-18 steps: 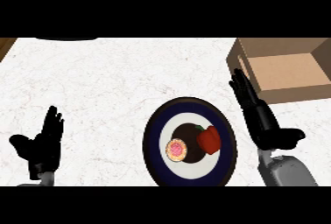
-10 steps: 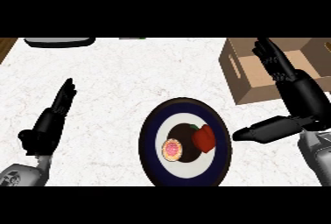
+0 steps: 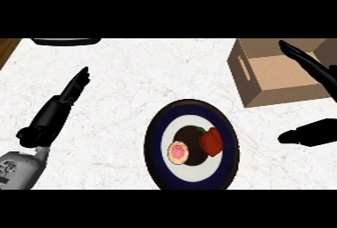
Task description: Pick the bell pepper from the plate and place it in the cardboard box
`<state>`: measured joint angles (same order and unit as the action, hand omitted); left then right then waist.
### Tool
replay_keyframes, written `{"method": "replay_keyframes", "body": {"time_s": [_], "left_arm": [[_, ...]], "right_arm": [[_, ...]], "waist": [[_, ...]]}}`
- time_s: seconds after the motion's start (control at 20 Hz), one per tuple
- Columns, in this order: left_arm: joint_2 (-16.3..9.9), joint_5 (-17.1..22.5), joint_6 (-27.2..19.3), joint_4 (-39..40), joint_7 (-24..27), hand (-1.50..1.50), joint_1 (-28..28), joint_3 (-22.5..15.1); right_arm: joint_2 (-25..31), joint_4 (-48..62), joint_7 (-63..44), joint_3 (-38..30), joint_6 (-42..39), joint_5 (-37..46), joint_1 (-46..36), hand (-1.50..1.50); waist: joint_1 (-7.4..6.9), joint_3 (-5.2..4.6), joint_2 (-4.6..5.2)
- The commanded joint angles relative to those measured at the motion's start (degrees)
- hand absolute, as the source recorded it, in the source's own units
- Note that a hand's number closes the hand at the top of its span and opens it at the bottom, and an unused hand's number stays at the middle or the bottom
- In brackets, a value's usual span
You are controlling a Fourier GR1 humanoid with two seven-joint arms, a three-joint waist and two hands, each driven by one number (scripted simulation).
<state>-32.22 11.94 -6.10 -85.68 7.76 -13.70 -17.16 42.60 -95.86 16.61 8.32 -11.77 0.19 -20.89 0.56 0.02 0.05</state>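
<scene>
The red bell pepper [image 3: 211, 141] lies right of centre on the dark-rimmed plate [image 3: 157, 147] (beside a donut [image 3: 178, 152]), ungrasped. The right hand [image 3: 314, 71], fingers straight and released, spans the cardboard box [image 3: 276, 79] at upper right; the left hand [image 3: 58, 109] rests open at left.

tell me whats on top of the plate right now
On the plate lie a red bell pepper and a pink-topped round item, both on a dark patch. Whatever lies beneath them is covered.
</scene>
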Motion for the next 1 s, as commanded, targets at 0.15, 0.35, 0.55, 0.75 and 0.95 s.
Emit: {"method": "replay_keyframes", "body": {"time_s": [0.15,0.35,0.55,0.75,0.95], "left_arm": [[1.4,-2.0,0.9,-0.2,-2.5,0.0,-3.1,-0.7],[-0.6,0.5,3.8,-0.6,-0.5,0.0,-0.2,1.9],[4.0,-3.7,0.8,1.6,-1.0,0.0,-2.7,-1.0],[2.2,-2.8,2.2,-2.3,-1.7,0.0,0.9,0.3],[1.8,-2.5,4.9,1.5,-1.0,0.0,-1.9,2.9]], "right_arm": [[6.1,-6.0,-3.9,6.4,-6.4,10.6,-3.6,-1.5],[10.1,-11.8,-10.5,10.6,-11.8,15.5,-4.4,-1.5],[5.8,-16.0,-22.7,18.0,-18.2,18.0,-10.6,-1.5],[3.9,-22.9,-33.0,22.9,-22.3,22.4,-9.9,-1.5],[-4.0,-22.9,-45.0,27.7,-27.8,23.3,-12.8,-1.5]], "waist": [[-0.45,-0.09,-0.15],[-0.57,-0.13,-0.36],[-0.96,-0.17,-0.07],[-0.92,-0.13,-0.39],[-0.77,-0.13,-0.14]]}}
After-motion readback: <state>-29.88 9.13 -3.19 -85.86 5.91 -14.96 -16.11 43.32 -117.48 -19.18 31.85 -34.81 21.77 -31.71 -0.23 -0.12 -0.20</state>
